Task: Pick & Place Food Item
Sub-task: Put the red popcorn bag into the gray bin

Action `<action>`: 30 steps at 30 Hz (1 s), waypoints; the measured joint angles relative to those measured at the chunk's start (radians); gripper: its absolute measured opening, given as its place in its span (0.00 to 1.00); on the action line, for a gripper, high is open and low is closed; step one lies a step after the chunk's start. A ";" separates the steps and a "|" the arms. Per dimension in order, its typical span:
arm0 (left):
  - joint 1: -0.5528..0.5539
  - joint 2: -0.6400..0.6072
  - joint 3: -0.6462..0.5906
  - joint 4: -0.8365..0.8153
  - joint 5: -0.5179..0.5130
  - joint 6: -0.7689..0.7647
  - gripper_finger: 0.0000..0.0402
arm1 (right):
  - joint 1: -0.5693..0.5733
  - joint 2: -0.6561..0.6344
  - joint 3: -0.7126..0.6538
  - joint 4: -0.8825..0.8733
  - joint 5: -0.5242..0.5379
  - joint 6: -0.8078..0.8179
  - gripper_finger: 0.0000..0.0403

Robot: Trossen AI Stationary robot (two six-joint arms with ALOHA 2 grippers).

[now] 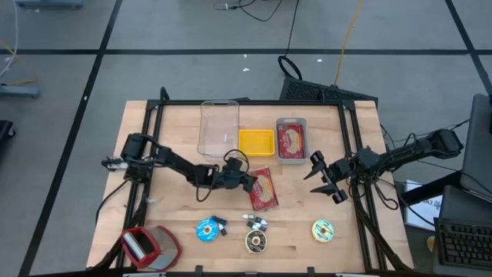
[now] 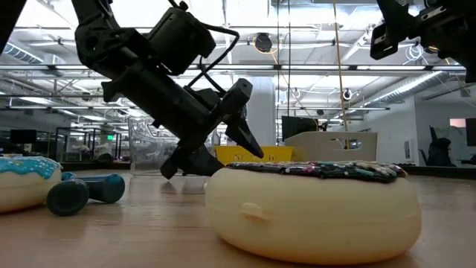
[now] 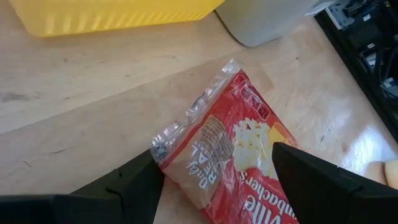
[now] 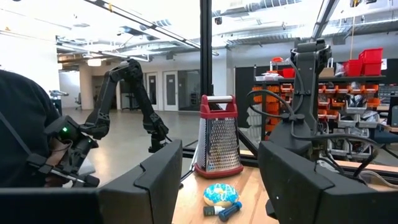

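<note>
Lying flat near the middle of the table (image 1: 138, 154), the red popcorn bag (image 1: 263, 188) runs its long axis from the far edge toward the near edge, slightly slanted, its clear crimped end pointing at the yellow tray (image 1: 256, 141). Print on the wrapper reads "REAL" and part of "Orville"; the rest is cut off. The left gripper (image 1: 247, 182) sits low at the bag's left side, fingers spread wide on either flank of the crimped end and gripping nothing, as the left wrist view shows.

Around it: beyond the bag, toward the far edge, stand a clear container (image 1: 218, 128), the yellow tray and a grey tray (image 1: 291, 139) with another red packet inside. Along the near edge lie a blue-iced donut (image 1: 207, 229), small dark bottles (image 1: 220, 224), a chocolate donut (image 1: 256, 241) and a pale sprinkled donut (image 1: 322, 230). A red-handled box grater (image 1: 146, 246) sits at the near left corner.

The right gripper (image 1: 329, 178) hangs raised over the right edge, fingers apart, carrying nothing.
</note>
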 joint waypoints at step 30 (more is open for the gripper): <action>0.002 -0.209 0.000 0.153 0.302 0.497 0.01 | 0.000 0.000 0.000 -0.018 0.003 0.000 0.49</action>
